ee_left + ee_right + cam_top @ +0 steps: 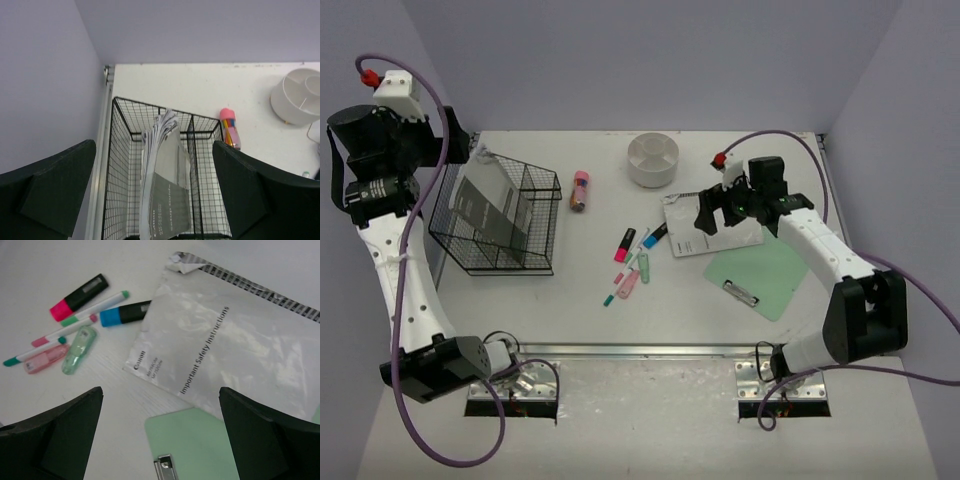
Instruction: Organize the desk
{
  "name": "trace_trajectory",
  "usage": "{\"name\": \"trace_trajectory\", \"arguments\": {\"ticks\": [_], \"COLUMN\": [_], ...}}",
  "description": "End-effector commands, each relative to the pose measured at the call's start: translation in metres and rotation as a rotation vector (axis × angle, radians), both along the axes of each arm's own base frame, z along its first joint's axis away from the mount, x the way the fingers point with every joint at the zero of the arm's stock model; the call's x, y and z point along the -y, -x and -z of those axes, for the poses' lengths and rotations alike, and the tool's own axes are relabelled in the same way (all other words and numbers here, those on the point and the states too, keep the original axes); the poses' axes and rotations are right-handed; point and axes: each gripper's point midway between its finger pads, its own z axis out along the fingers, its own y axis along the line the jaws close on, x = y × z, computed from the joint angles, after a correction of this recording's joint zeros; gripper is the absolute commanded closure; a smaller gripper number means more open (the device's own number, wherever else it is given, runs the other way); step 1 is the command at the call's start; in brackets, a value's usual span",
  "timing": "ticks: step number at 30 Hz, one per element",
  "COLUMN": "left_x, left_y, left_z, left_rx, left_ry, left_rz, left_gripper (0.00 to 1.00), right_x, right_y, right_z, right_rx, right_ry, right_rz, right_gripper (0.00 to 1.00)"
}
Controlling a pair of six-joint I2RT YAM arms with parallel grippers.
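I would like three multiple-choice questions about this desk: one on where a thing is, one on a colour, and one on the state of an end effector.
1. Where is the grey booklet?
A. standing in the wire basket
B. under the round white tray
C. on top of the pens

2. What colour is the clipboard?
A. red
B. pale green
C. black

3. How is the right end effector?
A. shut on a pen
B. shut on the clipboard
C. open and empty

Answers: 1 A, the left wrist view shows it upright between the wires. 2 B, its board shows green in the top view and the right wrist view. 3 C, its fingers stand wide apart above the bagged manual.
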Motion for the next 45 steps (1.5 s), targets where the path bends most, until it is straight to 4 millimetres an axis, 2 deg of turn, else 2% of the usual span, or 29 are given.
{"name": "trace_trajectory", "arguments": {"ticks": [1, 4, 5, 9, 10, 13, 15, 20, 22, 25, 31, 34, 37, 40, 42, 44, 45], "left_x": [0.009, 0.027, 0.032, 0.056, 0.062, 0.074, 0.078, 0.078, 0.079, 0.079, 0.077, 0.077, 0.076, 0.076, 0.074, 0.073, 0.072], "left_y": [0.007, 0.004, 0.006, 0.008, 0.009, 0.009, 0.008, 0.009, 0.009, 0.007, 0.006, 0.005, 0.003, 0.003, 0.002, 0.001, 0.001], "left_z": [-0.051, -0.037, -0.033, -0.021, -0.014, 0.001, 0.007, 0.012, 0.013, 0.015, 0.021, 0.025, 0.028, 0.03, 0.031, 0.032, 0.033], "left_rx": [0.19, 0.156, 0.142, 0.127, 0.119, 0.086, 0.07, 0.067, 0.067, 0.06, 0.05, 0.042, 0.037, 0.036, 0.036, 0.032, 0.031], "left_ry": [-0.083, -0.048, -0.039, -0.041, -0.041, -0.017, 0.005, 0.024, 0.026, 0.03, 0.037, 0.038, 0.044, 0.046, 0.042, 0.039, 0.034], "left_rz": [0.032, 0.08, 0.09, 0.126, 0.132, 0.151, 0.157, 0.149, 0.151, 0.152, 0.141, 0.139, 0.135, 0.132, 0.126, 0.122, 0.119], "left_gripper": [0.0, 0.0, 0.0, 0.0, 0.0, 0.0, 0.0, 0.0, 0.0, 0.0, 0.0, 0.0, 0.0, 0.0, 0.0, 0.0, 0.0], "right_x": [0.019, 0.032, 0.033, 0.045, 0.04, 0.03, 0.02, -0.004, -0.007, -0.021, -0.041, -0.049, -0.055, -0.056, -0.053, -0.053, -0.051], "right_y": [-0.018, -0.024, -0.027, -0.018, -0.016, 0.0, 0.02, 0.042, 0.05, 0.063, 0.074, 0.072, 0.061, 0.042, 0.025, 0.011, 0.008], "right_z": [0.001, 0.012, 0.006, 0.024, 0.017, 0.019, 0.019, 0.022, 0.038, 0.049, 0.074, 0.077, 0.08, 0.085, 0.099, 0.099, 0.106], "right_rx": [0.098, 0.218, 0.28, 0.398, 0.476, 0.637, 0.728, 0.821, 0.831, 0.851, 0.816, 0.819, 0.811, 0.816, 0.82, 0.853, 0.845], "right_ry": [0.074, 0.163, 0.176, 0.326, 0.343, 0.411, 0.424, 0.406, 0.426, 0.412, 0.412, 0.419, 0.453, 0.519, 0.599, 0.639, 0.659], "right_rz": [0.078, 0.061, 0.054, 0.015, -0.007, -0.102, -0.176, -0.27, -0.315, -0.397, -0.521, -0.543, -0.529, -0.477, -0.443, -0.399, -0.394], "right_gripper": [0.01, 0.01, 0.01, 0.01, 0.01, 0.01, 0.01, 0.02, 0.03, 0.03, 0.03, 0.03, 0.04, 0.05, 0.06, 0.07, 0.08]}}
